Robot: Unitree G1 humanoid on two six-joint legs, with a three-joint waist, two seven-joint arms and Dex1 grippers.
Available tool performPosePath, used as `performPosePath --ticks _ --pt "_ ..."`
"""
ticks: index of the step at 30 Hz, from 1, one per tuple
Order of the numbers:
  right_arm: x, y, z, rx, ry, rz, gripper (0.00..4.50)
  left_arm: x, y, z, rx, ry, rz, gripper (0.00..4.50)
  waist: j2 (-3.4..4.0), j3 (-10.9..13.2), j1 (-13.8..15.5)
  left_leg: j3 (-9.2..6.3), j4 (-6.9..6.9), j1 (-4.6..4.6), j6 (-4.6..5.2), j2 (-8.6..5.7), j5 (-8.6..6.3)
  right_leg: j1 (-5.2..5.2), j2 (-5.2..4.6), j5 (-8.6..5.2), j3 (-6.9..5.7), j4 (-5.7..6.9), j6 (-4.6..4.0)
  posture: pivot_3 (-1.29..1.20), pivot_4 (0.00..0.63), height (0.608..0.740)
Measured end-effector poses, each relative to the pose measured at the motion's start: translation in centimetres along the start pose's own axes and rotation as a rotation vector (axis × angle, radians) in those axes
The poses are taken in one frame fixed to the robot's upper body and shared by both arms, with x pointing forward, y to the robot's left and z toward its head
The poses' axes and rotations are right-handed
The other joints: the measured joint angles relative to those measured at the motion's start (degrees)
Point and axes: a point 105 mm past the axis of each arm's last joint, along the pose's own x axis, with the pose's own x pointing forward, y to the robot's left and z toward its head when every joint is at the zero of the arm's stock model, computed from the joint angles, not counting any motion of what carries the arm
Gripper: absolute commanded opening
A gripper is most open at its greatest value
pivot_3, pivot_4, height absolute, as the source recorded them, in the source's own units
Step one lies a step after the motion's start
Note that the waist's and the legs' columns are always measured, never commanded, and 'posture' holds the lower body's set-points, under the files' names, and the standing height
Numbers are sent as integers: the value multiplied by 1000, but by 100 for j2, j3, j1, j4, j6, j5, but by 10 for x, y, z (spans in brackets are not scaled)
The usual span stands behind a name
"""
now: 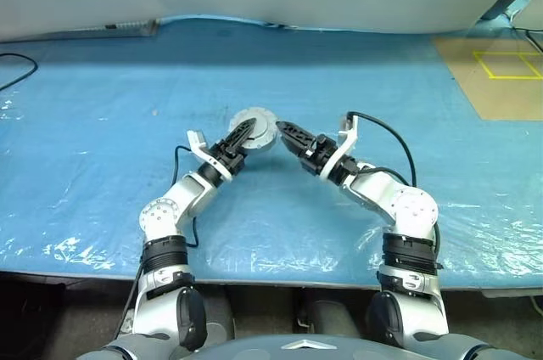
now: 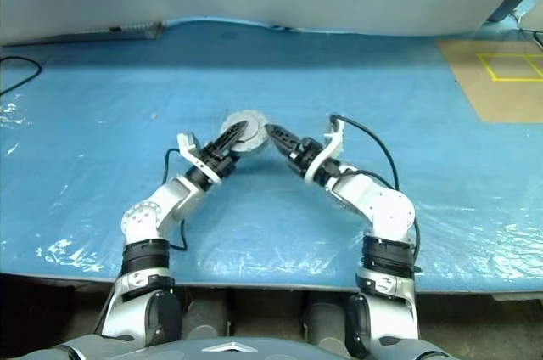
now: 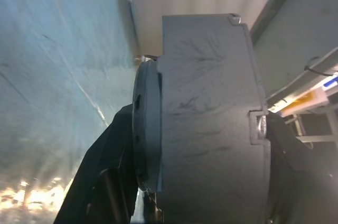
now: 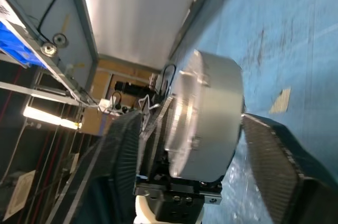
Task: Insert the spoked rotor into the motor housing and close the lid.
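The closed motor housing (image 1: 254, 128) sits raised over the blue table (image 1: 102, 122), pinched by the left gripper (image 1: 242, 134) from 7 o'clock, while the right gripper (image 1: 287, 129), jaws spread, should back straight off without nudging the lid.

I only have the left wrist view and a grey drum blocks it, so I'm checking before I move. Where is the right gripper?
Observer: In the head view the right gripper points at the motor housing from its right side.
Operator: Is it clamping?
Observer: No, its jaws stand open, with a gap beside one finger.
Operator: Is the lid on?
Observer: The toothed lid faces the head camera and appears seated on the housing.
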Motion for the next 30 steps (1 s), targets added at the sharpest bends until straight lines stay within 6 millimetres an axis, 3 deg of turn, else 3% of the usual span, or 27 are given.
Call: performPosePath --ticks 2,5,9,12,16,21,30 --pt "-7 -7 10 -61 -43 -43 4500 4 3 6 23 -4 28 2373 -1 0 19 -2 4 3 0 0 0 0 -1 2 -1 -1 3 0 150 740" --pt "-23 -29 17 -279 -58 -183 4500 14 5 15 66 0 72 2373 -2 1 97 -6 8 -1 0 -3 0 -1 -1 3 -4 -4 5 0 150 740" --pt "-29 -42 15 -562 -63 -262 4500 28 10 21 102 14 113 2373 -3 2 111 -7 7 -5 0 -3 0 -5 -1 3 -6 -2 5 0 150 740" --pt "-30 -49 0 -930 12 -269 4500 44 22 27 171 29 208 2373 -8 4 122 -12 18 -9 0 -7 0 -5 -3 7 -6 -3 14 0 150 740" --pt "-28 -56 -22 -1190 73 -232 4500 58 33 28 208 30 263 2373 -26 15 106 -17 18 -11 1 -16 0 -6 -6 9 -2 -4 16 0 150 740" --pt "-29 -60 -28 -1328 64 -209 4500 72 40 26 273 23 317 2373 -47 28 105 -27 21 -14 2 -23 0 -6 -9 11 -3 -1 14 0 150 740" --pt "-31 -67 -34 -1333 86 -223 4500 82 38 40 367 -101 385 2373 -52 31 104 -31 28 -15 3 -24 0 -5 -10 13 -2 3 8 0 150 740"
